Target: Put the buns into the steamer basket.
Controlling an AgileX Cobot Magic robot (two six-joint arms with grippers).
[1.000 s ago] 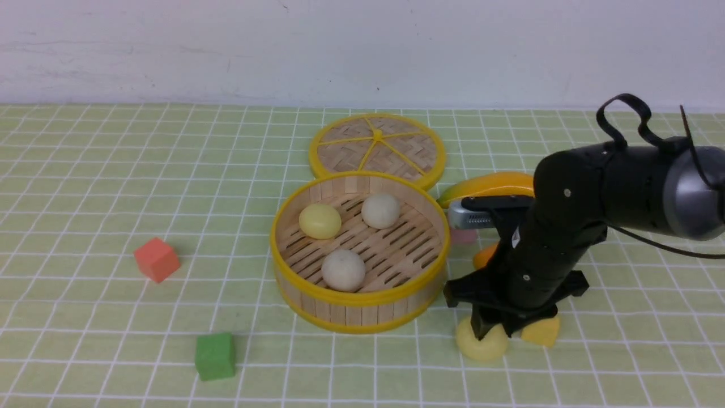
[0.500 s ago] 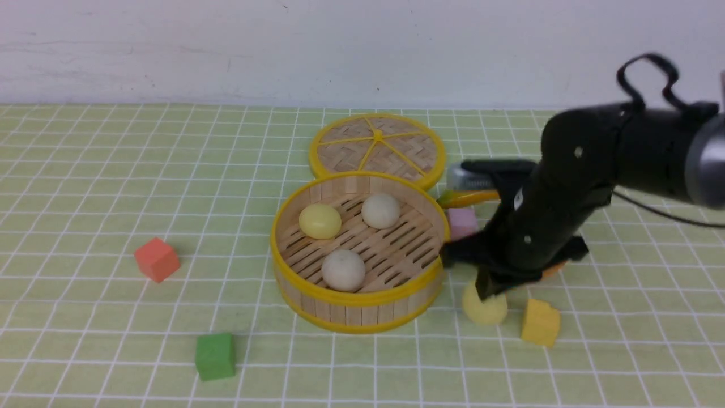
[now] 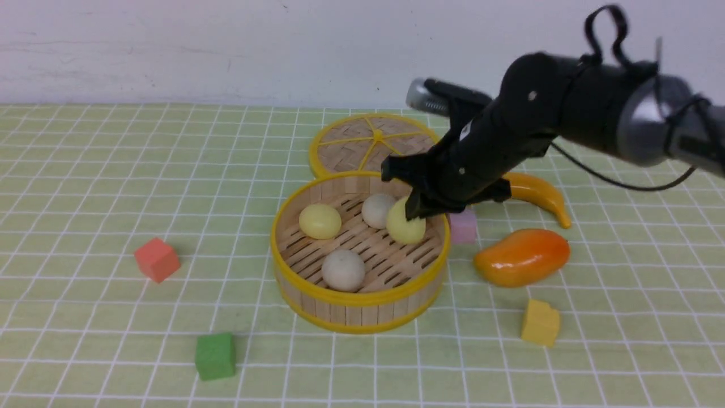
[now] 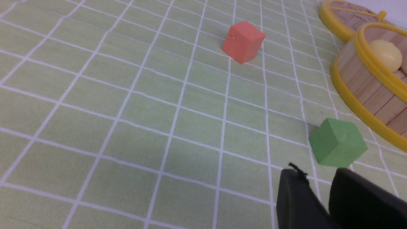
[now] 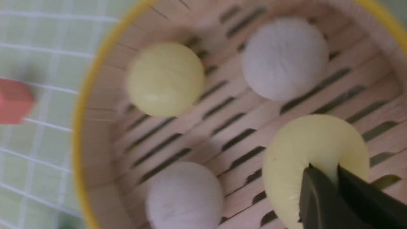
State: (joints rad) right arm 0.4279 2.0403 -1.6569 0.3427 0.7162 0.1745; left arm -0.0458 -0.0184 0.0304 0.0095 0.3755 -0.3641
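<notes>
The front camera faced the whole table, the right wrist hung close over the basket [image 5: 83, 105], the left wrist skimmed low, and all shared it.

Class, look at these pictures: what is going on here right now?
The right arm's tool is clamped on a pale yellow bun and holds it over the steamer basket. Three buns already lie inside: one yellow and two off-white. The left tool is idle above the cloth near the green cube, holding nothing.
</notes>
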